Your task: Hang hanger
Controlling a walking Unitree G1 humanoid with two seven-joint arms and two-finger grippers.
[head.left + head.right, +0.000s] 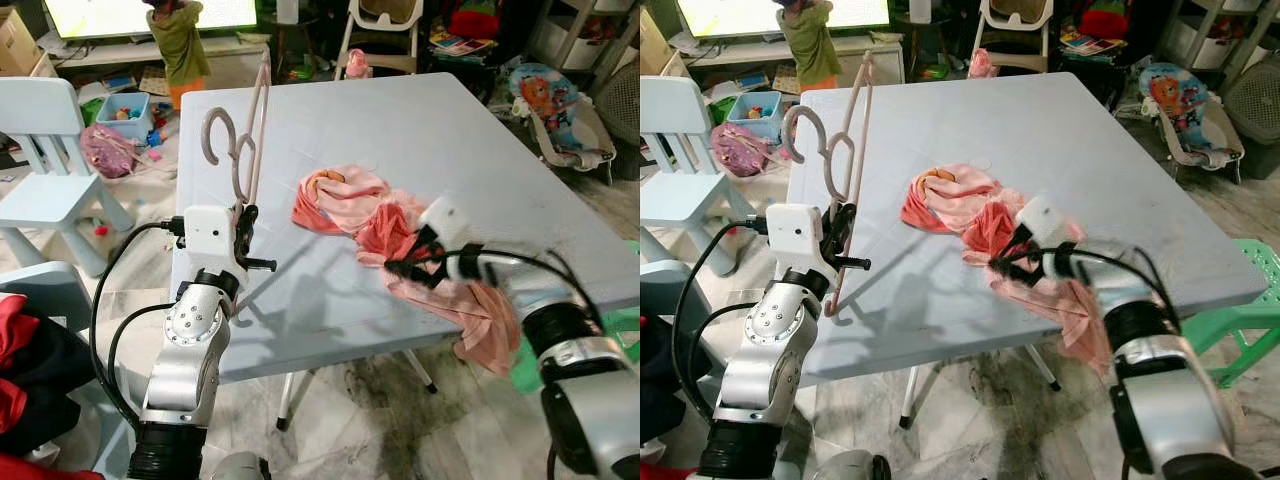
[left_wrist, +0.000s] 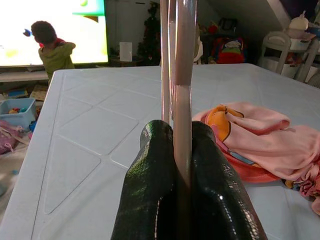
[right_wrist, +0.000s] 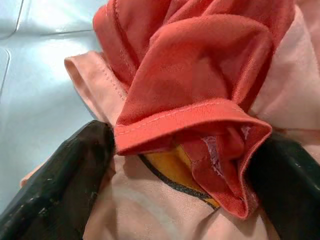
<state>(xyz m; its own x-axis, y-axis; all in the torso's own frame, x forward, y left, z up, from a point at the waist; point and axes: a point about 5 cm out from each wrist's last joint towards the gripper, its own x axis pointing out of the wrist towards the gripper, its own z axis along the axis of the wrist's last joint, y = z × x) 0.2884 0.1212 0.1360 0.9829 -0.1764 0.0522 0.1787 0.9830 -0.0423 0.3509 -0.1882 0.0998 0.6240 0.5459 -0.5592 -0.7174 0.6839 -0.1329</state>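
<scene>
A pale pink plastic hanger (image 1: 250, 130) stands upright over the left edge of the grey-blue table (image 1: 420, 120), hook toward me. My left gripper (image 1: 243, 225) is shut on its lower bar. In the left wrist view both black fingers (image 2: 150, 185) press against the hanger (image 2: 182, 60). A pink and coral garment (image 1: 345, 200) lies crumpled on the table's middle, one end hanging off the near right edge. My right gripper (image 1: 405, 265) rests low on that garment. It is open, its fingers (image 3: 65, 175) straddling a raised coral fold (image 3: 200, 65).
A person (image 1: 180, 45) stands at the screen behind the table's far left. A light blue small chair (image 1: 50, 150) and a toy bin (image 1: 125, 115) sit left. A high chair (image 1: 385, 30) and baby bouncer (image 1: 560, 110) are beyond. A green stool (image 1: 1240, 310) is at right.
</scene>
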